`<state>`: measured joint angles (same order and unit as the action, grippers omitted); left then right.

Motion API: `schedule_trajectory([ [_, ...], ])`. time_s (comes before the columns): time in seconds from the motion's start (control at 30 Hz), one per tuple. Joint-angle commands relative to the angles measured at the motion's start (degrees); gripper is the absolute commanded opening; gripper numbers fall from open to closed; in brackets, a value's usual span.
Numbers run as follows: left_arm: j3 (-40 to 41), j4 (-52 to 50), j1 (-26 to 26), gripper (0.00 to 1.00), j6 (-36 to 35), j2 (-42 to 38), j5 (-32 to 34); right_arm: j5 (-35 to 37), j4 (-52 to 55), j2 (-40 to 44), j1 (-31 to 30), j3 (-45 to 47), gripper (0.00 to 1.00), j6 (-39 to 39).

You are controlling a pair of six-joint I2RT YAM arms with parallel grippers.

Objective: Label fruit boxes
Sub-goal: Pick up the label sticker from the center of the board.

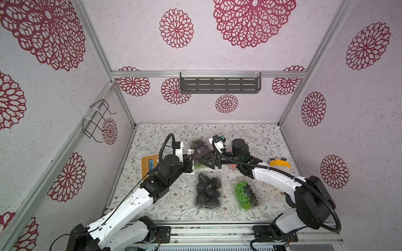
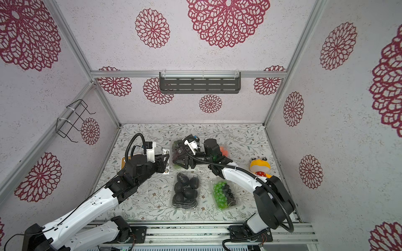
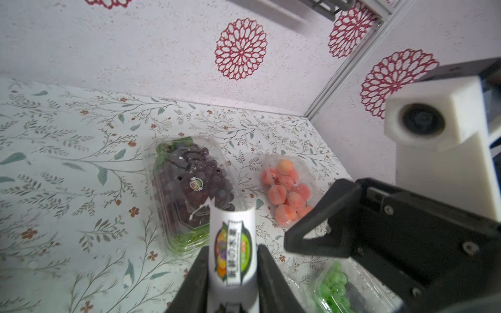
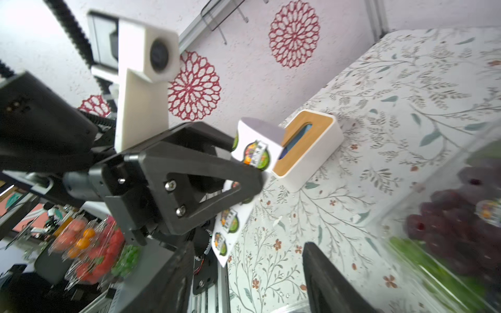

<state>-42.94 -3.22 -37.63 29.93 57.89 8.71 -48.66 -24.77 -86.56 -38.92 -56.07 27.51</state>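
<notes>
In both top views our left claw and right claw meet by the purple grape box and hide part of it. A white box and toy frog sit at the sides. In the left wrist view we see the left claw squeeze the sticker sheet, near that box. In the right wrist view the right claw is wide open, empty, just beside the box.

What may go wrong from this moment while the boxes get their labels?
The white sticker sheet is curled between the jaws of the left gripper; it may crease or slip. The open right gripper hangs close to the left one, by the clear plastic box of purple grapes; they may collide.
</notes>
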Motion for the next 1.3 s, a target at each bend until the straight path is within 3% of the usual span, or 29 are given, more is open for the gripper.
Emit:
schedule_trajectory([
  [0.0,-1.9,5.4,-0.3,0.3,-3.4,0.2,-3.1,-3.3,-5.2,0.2,-0.9,-1.4,0.66,-0.2],
  [0.33,-2.7,8.5,-0.4,0.3,-3.7,1.5,-5.5,-5.2,-10.2,-3.8,-2.0,-2.8,0.66,1.8],
  [0.43,-2.8,9.0,-0.6,0.29,-3.9,2.0,-5.7,-5.9,-10.5,-4.5,-2.0,-3.3,0.52,2.0],
  [0.67,-3.0,9.6,-0.8,0.31,-4.0,2.4,-5.7,-7.0,-12.9,-5.1,-2.0,-2.8,0.01,3.4],
  [0.77,-3.1,9.4,-0.9,0.43,-4.1,2.3,-6.3,-6.6,-11.7,-4.0,-1.8,-2.3,0.0,2.2],
  [0.93,-1.6,11.3,-0.1,0.86,-5.0,-0.5,-7.9,-5.9,-6.8,-1.3,0.0,-1.4,0.0,-2.0],
  [1.0,-0.8,12.1,1.5,0.94,-4.9,-2.5,-11.2,-6.4,-5.8,0.8,1.4,-0.2,0.0,-3.8],
  [1.17,2.6,23.4,9.5,0.94,-2.8,-6.6,-34.9,-11.4,-6.8,6.4,6.4,3.4,0.0,-5.4],
  [1.27,1.2,26.3,10.6,0.94,-3.5,-5.5,-44.0,-15.6,-6.1,8.9,7.7,4.5,0.0,-7.0],
])
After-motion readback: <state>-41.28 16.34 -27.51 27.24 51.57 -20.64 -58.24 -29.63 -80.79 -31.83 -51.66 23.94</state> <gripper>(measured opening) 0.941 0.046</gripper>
